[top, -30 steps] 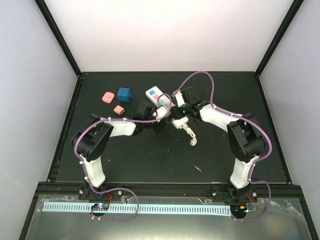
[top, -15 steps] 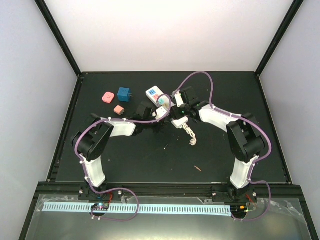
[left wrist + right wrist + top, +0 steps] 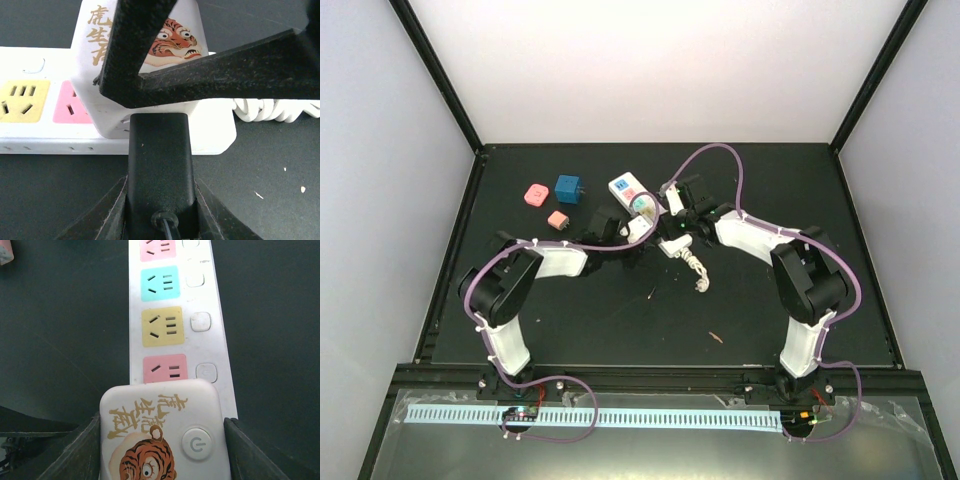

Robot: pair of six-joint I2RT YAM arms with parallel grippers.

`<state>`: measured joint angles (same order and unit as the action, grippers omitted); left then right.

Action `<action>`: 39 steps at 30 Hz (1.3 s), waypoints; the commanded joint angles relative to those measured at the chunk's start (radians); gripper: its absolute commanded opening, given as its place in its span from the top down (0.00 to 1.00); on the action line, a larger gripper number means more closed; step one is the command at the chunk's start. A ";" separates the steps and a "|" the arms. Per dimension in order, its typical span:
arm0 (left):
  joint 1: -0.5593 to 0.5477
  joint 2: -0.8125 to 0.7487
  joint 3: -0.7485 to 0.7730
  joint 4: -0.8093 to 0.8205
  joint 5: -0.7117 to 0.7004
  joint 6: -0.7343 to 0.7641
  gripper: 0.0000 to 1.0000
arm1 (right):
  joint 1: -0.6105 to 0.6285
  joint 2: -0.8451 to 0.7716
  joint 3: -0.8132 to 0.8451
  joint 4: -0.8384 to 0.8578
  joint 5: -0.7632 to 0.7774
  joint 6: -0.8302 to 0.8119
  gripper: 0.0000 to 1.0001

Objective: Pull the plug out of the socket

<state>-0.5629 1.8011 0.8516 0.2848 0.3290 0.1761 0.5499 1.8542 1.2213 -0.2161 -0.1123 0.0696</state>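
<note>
The socket, a long white power strip (image 3: 623, 188) with pastel outlets, lies slanted at the table's middle back, and it also shows in the right wrist view (image 3: 220, 340) and the left wrist view (image 3: 30, 55). A white tiger-printed plug block (image 3: 160, 440) sits on its near end. My right gripper (image 3: 161, 445) is shut on this block, one finger on each side. My left gripper (image 3: 160, 200) is shut on a black plug body (image 3: 160, 155) with a thin cord, which butts against the block's side (image 3: 125, 120). The right fingers (image 3: 225, 70) cross above it.
The strip's bundled white cord (image 3: 701, 272) lies just right of the grippers. A pink block (image 3: 535, 194), a blue cube (image 3: 568, 188) and a smaller pink block (image 3: 558, 218) sit at the back left. A small red scrap (image 3: 716, 337) lies toward the front right.
Both grippers and the strip's near end have shifted slightly toward the back left. The left gripper has closed further; the right grip is unchanged.
</note>
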 commanded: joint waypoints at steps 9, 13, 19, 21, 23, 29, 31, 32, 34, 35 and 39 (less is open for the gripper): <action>-0.004 -0.111 -0.056 -0.059 0.091 0.050 0.93 | -0.028 0.091 -0.054 -0.097 0.139 0.011 0.99; -0.004 -0.128 -0.071 -0.068 0.091 0.058 0.94 | -0.028 0.091 -0.054 -0.097 0.134 0.009 0.99; 0.002 -0.151 -0.081 -0.086 0.098 0.057 0.93 | -0.028 0.094 -0.052 -0.100 0.114 -0.001 0.99; 0.009 -0.164 -0.082 -0.096 0.101 0.059 0.93 | -0.029 0.094 -0.054 -0.098 0.102 -0.004 0.99; 0.018 -0.182 -0.082 -0.113 0.110 0.068 0.93 | -0.028 0.096 -0.054 -0.099 0.094 -0.007 0.99; 0.049 -0.261 -0.083 -0.188 0.138 0.130 0.93 | -0.027 0.101 -0.051 -0.101 0.051 -0.015 0.99; 0.067 -0.290 -0.090 -0.198 0.168 0.121 0.93 | -0.028 0.103 -0.049 -0.101 0.051 -0.017 0.99; 0.076 -0.301 -0.092 -0.202 0.181 0.113 0.93 | -0.028 0.102 -0.049 -0.100 0.051 -0.017 0.99; 0.083 -0.320 -0.088 -0.221 0.192 0.105 0.93 | -0.028 0.101 -0.049 -0.100 0.045 -0.016 0.98; 0.089 -0.330 -0.083 -0.232 0.198 0.101 0.93 | -0.029 0.099 -0.049 -0.100 0.043 -0.017 0.98; 0.119 -0.362 -0.051 -0.300 0.221 0.086 0.92 | -0.029 0.090 -0.051 -0.098 0.026 -0.017 0.94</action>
<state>-0.4694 1.4837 0.7624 0.0620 0.4931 0.2695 0.5407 1.8683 1.2205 -0.1745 -0.1101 0.0612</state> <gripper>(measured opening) 0.290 0.636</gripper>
